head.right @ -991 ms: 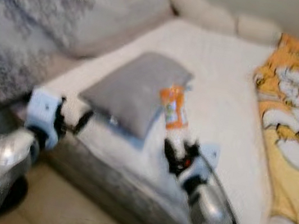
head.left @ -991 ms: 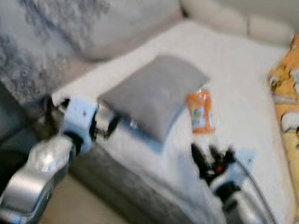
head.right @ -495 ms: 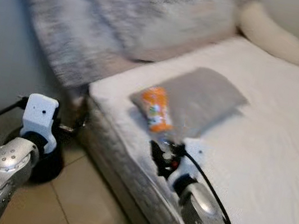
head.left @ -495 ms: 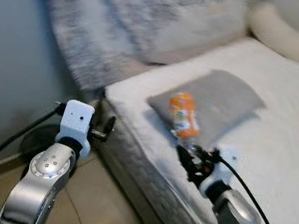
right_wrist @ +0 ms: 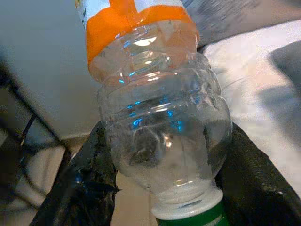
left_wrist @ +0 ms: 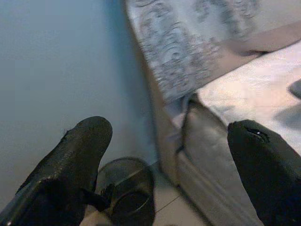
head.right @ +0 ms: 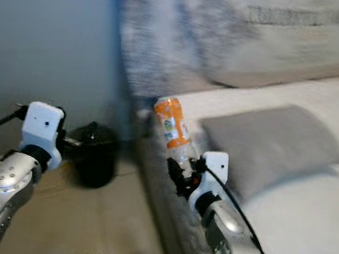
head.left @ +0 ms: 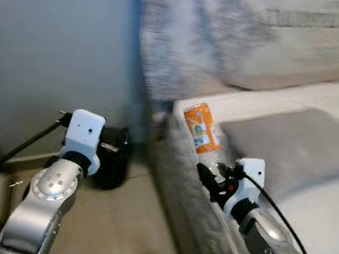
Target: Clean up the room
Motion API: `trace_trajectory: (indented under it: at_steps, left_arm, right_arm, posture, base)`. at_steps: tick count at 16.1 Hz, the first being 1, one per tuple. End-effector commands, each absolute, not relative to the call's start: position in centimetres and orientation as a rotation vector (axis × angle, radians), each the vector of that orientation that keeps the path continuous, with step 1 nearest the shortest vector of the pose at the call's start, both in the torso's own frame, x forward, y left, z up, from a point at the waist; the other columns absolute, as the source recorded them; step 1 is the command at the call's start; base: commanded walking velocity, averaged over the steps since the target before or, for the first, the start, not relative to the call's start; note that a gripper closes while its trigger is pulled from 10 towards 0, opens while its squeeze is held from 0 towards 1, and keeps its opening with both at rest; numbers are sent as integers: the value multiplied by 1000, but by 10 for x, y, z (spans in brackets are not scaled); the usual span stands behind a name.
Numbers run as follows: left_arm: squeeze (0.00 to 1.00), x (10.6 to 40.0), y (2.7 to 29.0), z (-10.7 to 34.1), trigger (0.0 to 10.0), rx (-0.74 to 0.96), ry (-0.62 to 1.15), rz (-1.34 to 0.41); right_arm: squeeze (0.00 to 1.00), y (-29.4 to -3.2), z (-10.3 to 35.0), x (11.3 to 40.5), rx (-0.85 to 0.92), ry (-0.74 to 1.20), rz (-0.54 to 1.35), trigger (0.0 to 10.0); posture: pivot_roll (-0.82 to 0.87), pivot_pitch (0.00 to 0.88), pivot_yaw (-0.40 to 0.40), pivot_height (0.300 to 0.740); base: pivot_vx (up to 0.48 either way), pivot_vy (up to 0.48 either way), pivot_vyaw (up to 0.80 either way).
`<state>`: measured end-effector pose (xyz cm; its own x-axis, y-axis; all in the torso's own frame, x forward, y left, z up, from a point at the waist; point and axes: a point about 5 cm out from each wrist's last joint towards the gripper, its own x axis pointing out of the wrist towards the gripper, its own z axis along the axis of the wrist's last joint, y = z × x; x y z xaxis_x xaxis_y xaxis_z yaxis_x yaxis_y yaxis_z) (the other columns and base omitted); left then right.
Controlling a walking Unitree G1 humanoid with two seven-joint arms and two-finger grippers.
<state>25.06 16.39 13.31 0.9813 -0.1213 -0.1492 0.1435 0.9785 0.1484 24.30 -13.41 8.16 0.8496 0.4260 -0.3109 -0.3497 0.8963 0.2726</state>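
Over the edge of the bed, the right gripper clenches its fingers around an empty orange-labelled plastic bottle. Nearby lies a grey pillow. The left gripper, fingers spread, hovers above a black bin.

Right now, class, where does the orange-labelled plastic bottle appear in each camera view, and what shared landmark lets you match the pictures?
Left eye view: bottle at centre, above the right gripper, at the bed's edge.
Right eye view: bottle at centre, left of the grey pillow.
Left wrist view: not in it.
Right wrist view: bottle clamped between the black fingers, its green cap towards the camera.
Shared landmark: the patterned blanket.
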Motion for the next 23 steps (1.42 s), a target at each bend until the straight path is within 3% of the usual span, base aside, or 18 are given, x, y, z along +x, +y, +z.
trace_trajectory:
  at_steps: [1, 8, 23]
  left_arm:
    - [0, 252, 164, 140, 10000, 158, 117, -143]
    - [0, 255, 165, 140, 10000, 142, 125, -149]
    - [0, 257, 163, 137, 10000, 125, 138, -169]
  right_arm:
    - [0, -131, 83, 247, 198, 380, 432, 10000]
    - [0, -131, 79, 252, 181, 390, 442, 10000]
    - [0, -135, 77, 257, 212, 395, 385, 10000]
  posture:
    - [49, 0, -20, 740]
    - [56, 0, -19, 740]
    - [50, 0, -24, 740]
  base:
    - [281, 0, 800]
    - [318, 0, 800]
    - [335, 0, 0]
